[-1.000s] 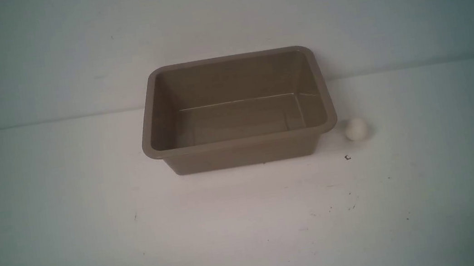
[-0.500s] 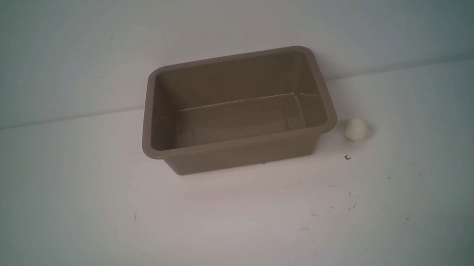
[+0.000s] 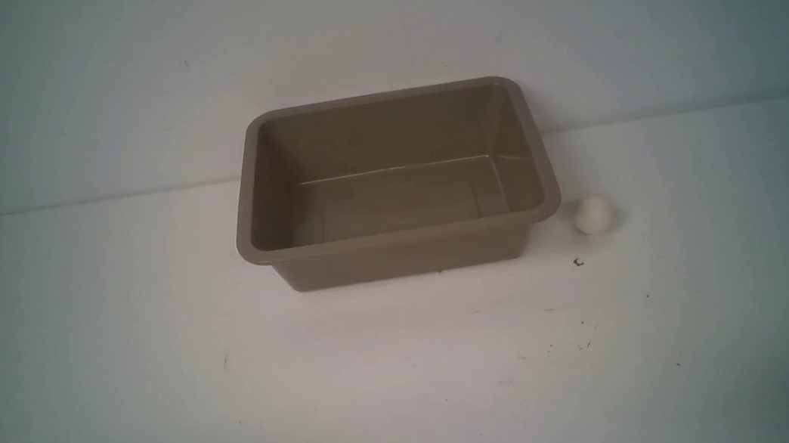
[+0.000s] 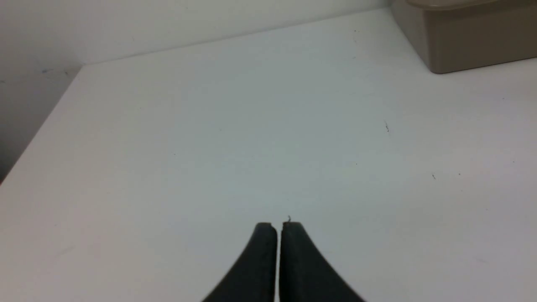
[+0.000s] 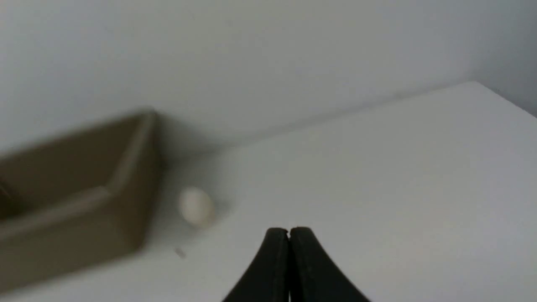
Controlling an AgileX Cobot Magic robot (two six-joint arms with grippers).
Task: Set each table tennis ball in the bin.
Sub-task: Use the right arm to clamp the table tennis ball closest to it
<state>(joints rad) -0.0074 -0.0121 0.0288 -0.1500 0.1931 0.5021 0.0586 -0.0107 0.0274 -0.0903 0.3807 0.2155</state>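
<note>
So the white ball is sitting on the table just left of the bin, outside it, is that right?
Not quite: the table tennis ball lies just right of the bin, on the robot's right, not left, as the front view shows. It is indeed on the table, outside the bin.

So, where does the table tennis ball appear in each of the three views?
Front view: the table tennis ball lies just right of the bin, near its front right corner.
Left wrist view: not in it.
Right wrist view: the ball lies beside the bin's corner, blurred.
Shared landmark: the bin, seen in all three views.
</note>
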